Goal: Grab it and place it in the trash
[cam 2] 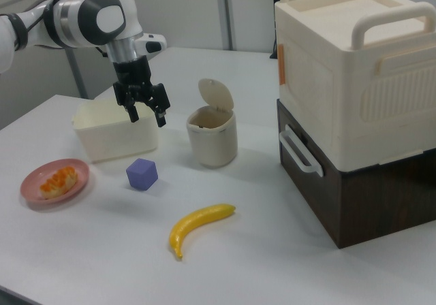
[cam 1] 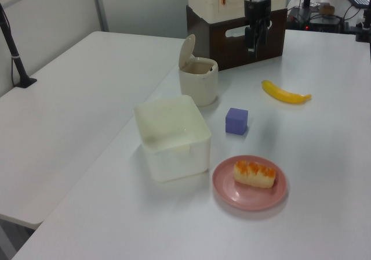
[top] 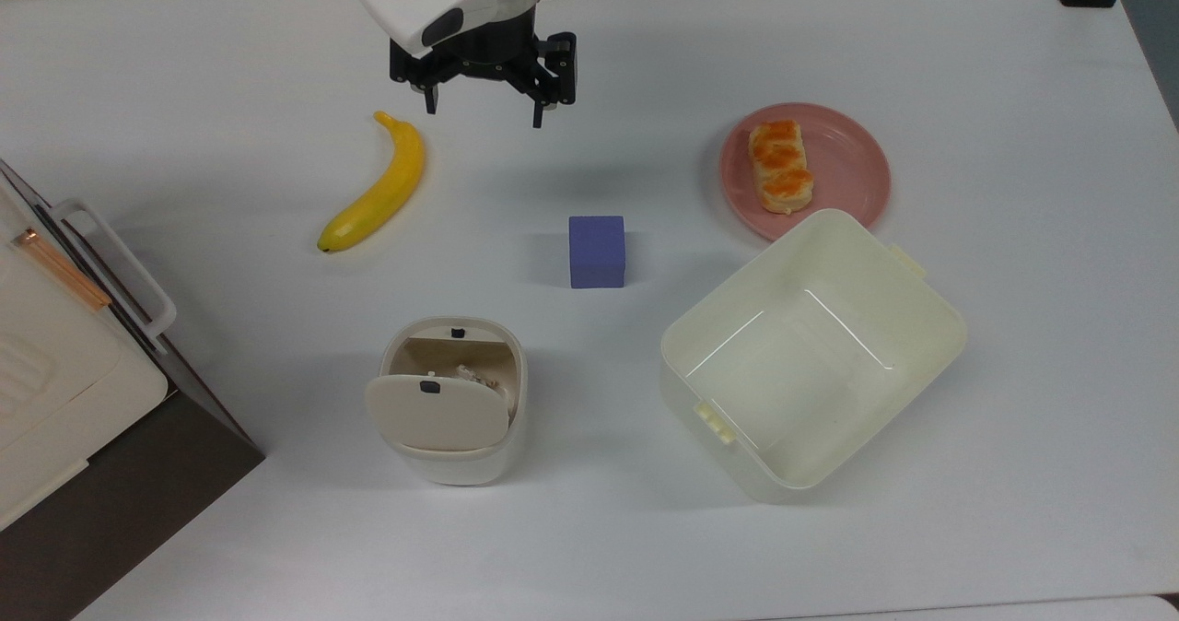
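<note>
Cube (top: 597, 251): matt purple-blue, plain smooth faces, foam-like look. Bin (top: 453, 400): cream plastic, satin, smooth; small black tabs on flap. Tub (top: 811, 354): cream plastic, glossy inside, light streaks on floor. Banana (top: 378, 184): yellow, slight sheen, smooth skin. Plate (top: 847, 156): pink, smooth, low gloss. Pastry (top: 781, 166): rough crust, shiny orange glaze. Desk (top: 1013, 326): white, smooth, matt. Gripper (top: 486, 110): black matt parts below glossy white plastic shell.

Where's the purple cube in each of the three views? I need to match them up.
Top view: cube near centre, above and right of the bin.
Left view: cube at centre, right of and below the bin.
Right view: cube left of centre, below and left of the bin.
Shared landmark: the bin.
</note>
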You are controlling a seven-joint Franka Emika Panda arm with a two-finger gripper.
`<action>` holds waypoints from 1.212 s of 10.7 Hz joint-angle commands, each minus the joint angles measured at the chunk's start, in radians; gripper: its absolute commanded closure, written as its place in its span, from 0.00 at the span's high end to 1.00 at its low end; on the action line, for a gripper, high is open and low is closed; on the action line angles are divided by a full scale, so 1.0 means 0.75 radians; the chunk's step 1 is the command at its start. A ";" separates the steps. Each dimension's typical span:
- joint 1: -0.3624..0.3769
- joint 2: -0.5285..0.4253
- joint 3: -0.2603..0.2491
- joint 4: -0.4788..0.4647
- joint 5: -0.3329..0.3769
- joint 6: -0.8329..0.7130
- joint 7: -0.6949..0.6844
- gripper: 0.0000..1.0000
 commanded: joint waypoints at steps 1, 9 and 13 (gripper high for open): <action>0.008 -0.021 -0.007 -0.016 0.017 0.005 0.002 1.00; 0.012 -0.013 -0.005 -0.022 0.017 0.015 -0.001 0.98; 0.014 0.008 -0.003 -0.018 0.015 0.015 -0.001 0.96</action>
